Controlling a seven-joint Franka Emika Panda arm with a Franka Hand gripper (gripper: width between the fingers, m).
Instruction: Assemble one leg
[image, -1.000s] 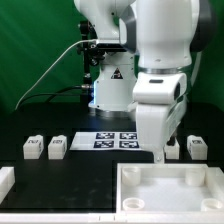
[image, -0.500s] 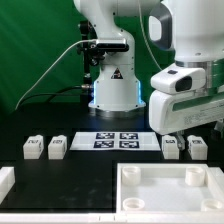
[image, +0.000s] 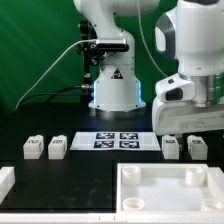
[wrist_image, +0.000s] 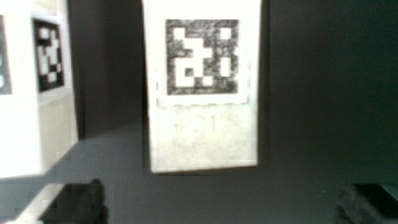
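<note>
Four small white tagged legs stand in a row on the black table: two at the exterior view's left (image: 33, 148) (image: 57, 147) and two at the right (image: 171, 147) (image: 197, 147). My gripper (image: 190, 128) hangs above the right pair, clear of them. In the wrist view one leg (wrist_image: 210, 85) lies lengthwise straight under the gripper (wrist_image: 222, 205), and a second leg (wrist_image: 36, 80) shows at the edge. The dark fingertips (wrist_image: 71, 205) stand wide apart with nothing between them. The gripper is open and empty.
The marker board (image: 118, 139) lies between the two pairs of legs. The large white panel with raised rim (image: 170, 200) fills the front right. A white part (image: 5, 180) sits at the front left edge. The robot base (image: 110, 85) stands behind.
The gripper has sunk slightly and moved from beside the right legs to the exterior view's right. It carries nothing. The legs have not moved.
</note>
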